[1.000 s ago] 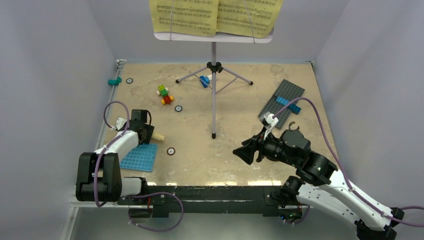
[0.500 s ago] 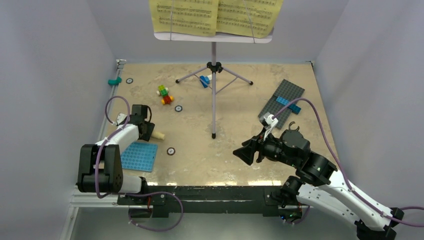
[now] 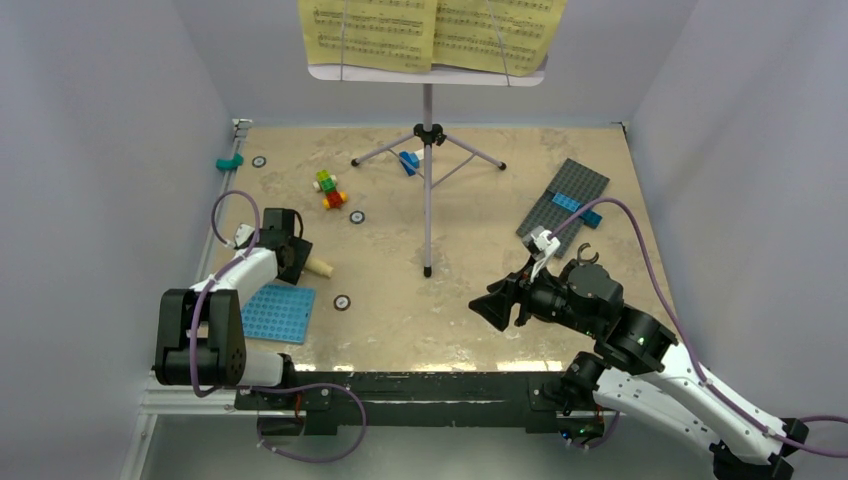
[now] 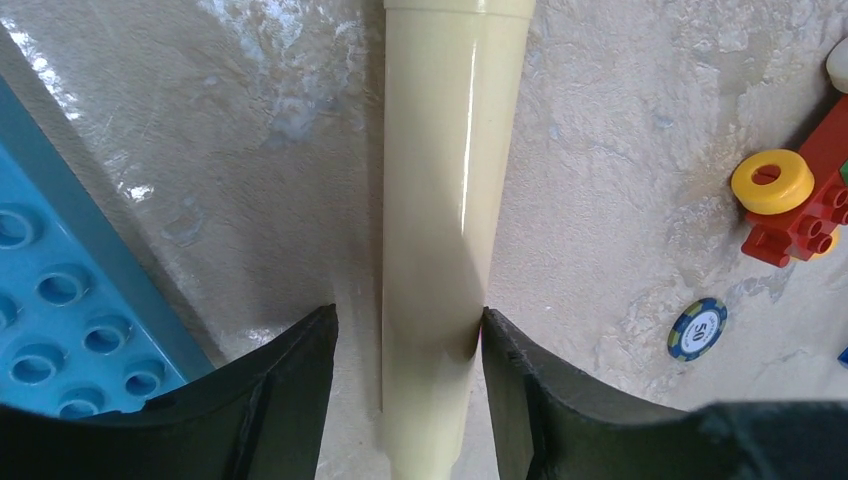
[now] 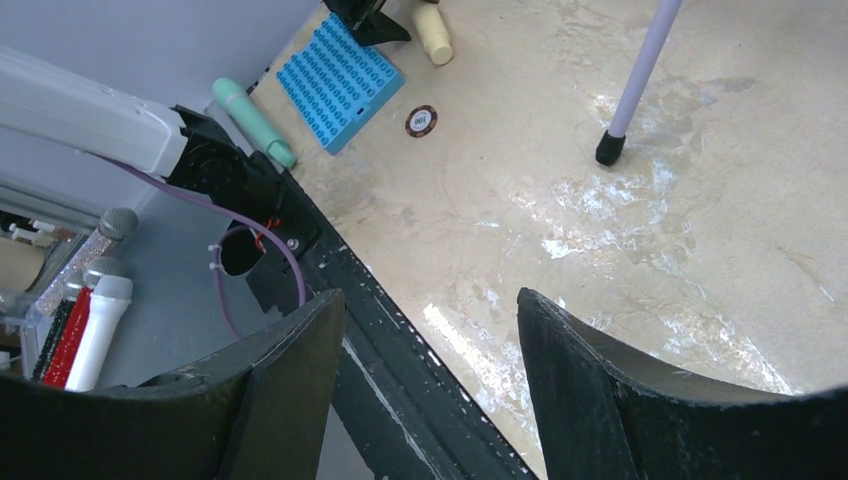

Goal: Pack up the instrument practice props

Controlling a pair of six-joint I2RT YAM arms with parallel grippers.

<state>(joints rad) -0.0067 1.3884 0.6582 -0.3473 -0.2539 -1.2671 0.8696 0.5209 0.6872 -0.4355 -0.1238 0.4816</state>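
Observation:
The cream toy microphone (image 4: pixel 445 200) lies on the table between the fingers of my left gripper (image 4: pixel 407 315). The right finger touches its handle; a gap shows at the left finger. In the top view the left gripper (image 3: pixel 297 260) is low at the table's left, with the microphone (image 3: pixel 318 267) sticking out to the right. The tall tripod music stand (image 3: pixel 427 180) stands at the back centre, with yellow sheet-music pages (image 3: pixel 430 30) on its lilac desk (image 3: pixel 427 72). My right gripper (image 3: pixel 485 305) is open and empty above the near right. No black mic stand is in view.
A blue baseplate (image 3: pixel 277 312) lies just near of the left gripper. A grey baseplate (image 3: pixel 565 205) is at the right. Colourful bricks (image 3: pixel 328 190) and a poker chip (image 3: pixel 342 301) lie left of centre. A stand leg's foot (image 5: pixel 607 150) rests mid-table.
My left arm has moved only slightly, and the microphone's end has barely shifted. My right gripper has drifted slightly nearer.

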